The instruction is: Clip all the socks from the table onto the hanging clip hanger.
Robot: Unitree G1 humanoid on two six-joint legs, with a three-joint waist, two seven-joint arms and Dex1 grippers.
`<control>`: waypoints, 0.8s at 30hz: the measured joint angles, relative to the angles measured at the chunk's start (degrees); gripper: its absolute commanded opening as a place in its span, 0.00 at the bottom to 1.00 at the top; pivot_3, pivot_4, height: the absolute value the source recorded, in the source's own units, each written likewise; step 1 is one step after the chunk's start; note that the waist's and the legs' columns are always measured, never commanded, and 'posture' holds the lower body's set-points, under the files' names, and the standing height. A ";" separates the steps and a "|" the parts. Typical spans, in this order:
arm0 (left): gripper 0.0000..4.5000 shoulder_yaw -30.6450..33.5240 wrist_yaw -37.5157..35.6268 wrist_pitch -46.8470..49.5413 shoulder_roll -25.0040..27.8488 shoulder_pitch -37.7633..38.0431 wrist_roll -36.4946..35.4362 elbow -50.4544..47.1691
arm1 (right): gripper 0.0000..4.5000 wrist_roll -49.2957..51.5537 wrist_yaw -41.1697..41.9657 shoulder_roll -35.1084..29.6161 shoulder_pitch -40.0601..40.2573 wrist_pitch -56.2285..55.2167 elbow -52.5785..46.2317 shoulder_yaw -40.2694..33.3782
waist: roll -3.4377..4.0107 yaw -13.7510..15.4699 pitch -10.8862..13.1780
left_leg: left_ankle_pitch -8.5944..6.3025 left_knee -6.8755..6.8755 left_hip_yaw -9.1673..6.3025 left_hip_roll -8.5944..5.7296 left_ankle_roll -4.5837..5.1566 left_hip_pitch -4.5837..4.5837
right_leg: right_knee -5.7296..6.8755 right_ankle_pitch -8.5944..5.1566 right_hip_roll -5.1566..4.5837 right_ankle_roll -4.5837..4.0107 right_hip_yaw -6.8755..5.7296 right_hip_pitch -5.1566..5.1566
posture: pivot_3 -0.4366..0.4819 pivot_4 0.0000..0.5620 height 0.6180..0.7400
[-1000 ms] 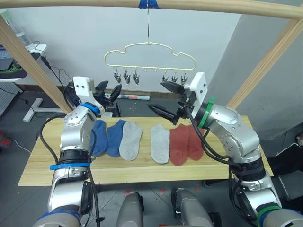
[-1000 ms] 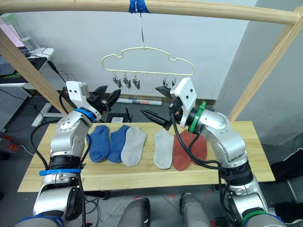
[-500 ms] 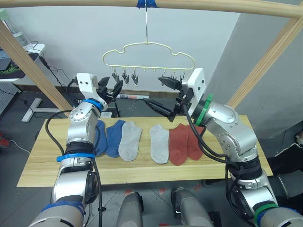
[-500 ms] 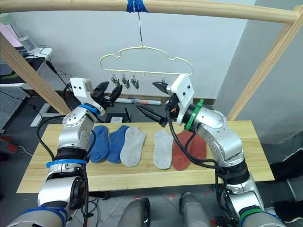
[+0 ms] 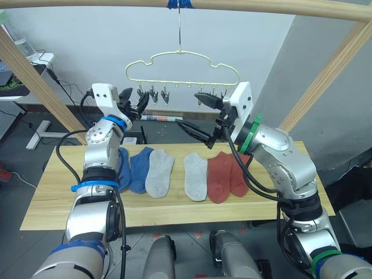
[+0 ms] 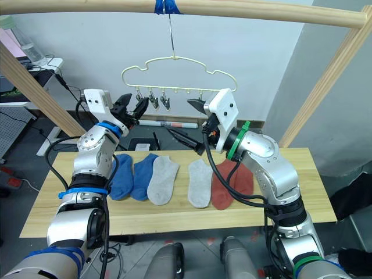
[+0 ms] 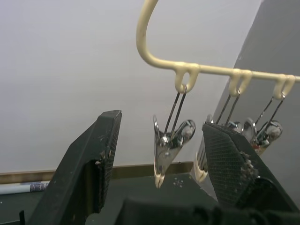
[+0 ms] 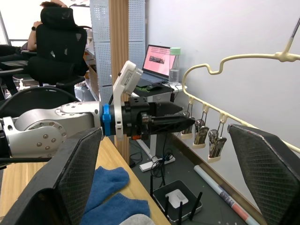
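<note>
The long light-wood plank table (image 5: 46,200) spans the lower middle of the head views, and all six short fabric socks (image 5: 160,172) lie flat in a row on it: blue, grey, rust-red. At upper centre the thin pale-yellow cloud-shaped wire clip hanger (image 5: 182,65) hangs from the round wooden pole (image 5: 261,7). The left gripper (image 7: 161,157) has its fingers spread apart around the end grey metal clip (image 7: 168,145); the right gripper (image 5: 200,113) is spread wide, empty. Neither holds a sock, so squeezing a clip open now seems premature; lifting a sock first looks wiser. No legible writing appears.

wooden pole frame (image 5: 325,75), laptop (image 8: 158,60), office chair (image 8: 65,44), perhaps occupied
</note>
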 measured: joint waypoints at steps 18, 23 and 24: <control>0.22 0.01 -0.54 -2.12 -0.36 -0.92 -0.05 1.58 | 1.00 0.02 -0.10 0.00 0.00 0.34 -0.20 -0.11 | 0.00 -0.33 0.03 | 0.00 0.04 -0.14 0.00 0.00 -0.28 | 0.02 0.00 0.00 0.00 -0.14 -0.22 | 0.39 0.47 1.00; 0.01 0.01 -0.65 -2.16 -0.37 -0.92 -0.09 1.47 | 1.00 0.01 -0.09 -0.02 0.01 0.34 -0.19 -0.13 | 0.00 -0.34 0.03 | 0.01 0.04 -0.18 0.00 0.00 -0.29 | 0.02 0.00 0.00 0.00 -0.17 -0.22 | 0.40 0.48 1.00; 0.00 0.01 -0.66 -2.16 -0.36 -0.92 -0.11 1.36 | 1.00 0.00 -0.08 -0.09 0.02 0.34 -0.19 -0.13 | 0.01 -0.36 0.04 | 0.01 0.04 -0.18 0.00 0.00 -0.29 | 0.03 0.00 0.00 0.00 -0.18 -0.22 | 0.40 0.48 1.00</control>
